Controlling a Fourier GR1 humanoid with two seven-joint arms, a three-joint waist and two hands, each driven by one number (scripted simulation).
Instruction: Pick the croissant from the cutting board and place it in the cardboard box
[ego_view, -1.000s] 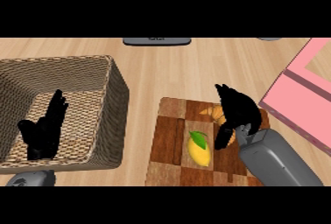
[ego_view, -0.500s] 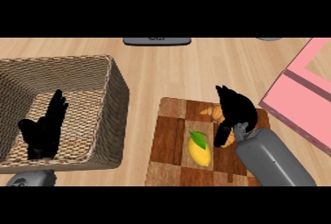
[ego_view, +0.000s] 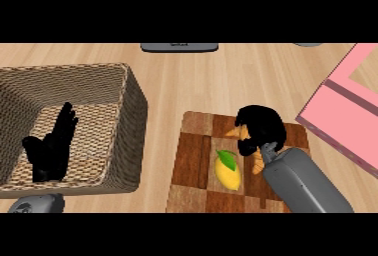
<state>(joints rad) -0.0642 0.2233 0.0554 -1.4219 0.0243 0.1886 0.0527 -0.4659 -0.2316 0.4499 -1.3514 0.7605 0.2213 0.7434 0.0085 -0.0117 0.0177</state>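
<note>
A checkered wooden cutting board (ego_view: 196, 165) lies at centre right. On it sits the orange-brown croissant (ego_view: 235, 133), mostly hidden under my right hand (ego_view: 260, 127), whose fingers are curled down round it; another bit of pastry shows by the wrist. A yellow lemon (ego_view: 227, 170) with a green leaf lies just left of the hand on the same board. At the left stands a large woven basket (ego_view: 131, 120). My left hand (ego_view: 52, 147) rests open over it, fingers up. The pink cardboard box shows at the right.
The pink box (ego_view: 347, 115) with raised walls fills the right edge, close to the board's far corner. A dark grey flat object (ego_view: 179, 47) lies at the counter's far edge. Bare wooden counter (ego_view: 221, 80) lies between basket, board and pink box.
My right hand's fingers, stretched out over the croissant before, have curled down round it. The left hand, lemon and board have not moved.
</note>
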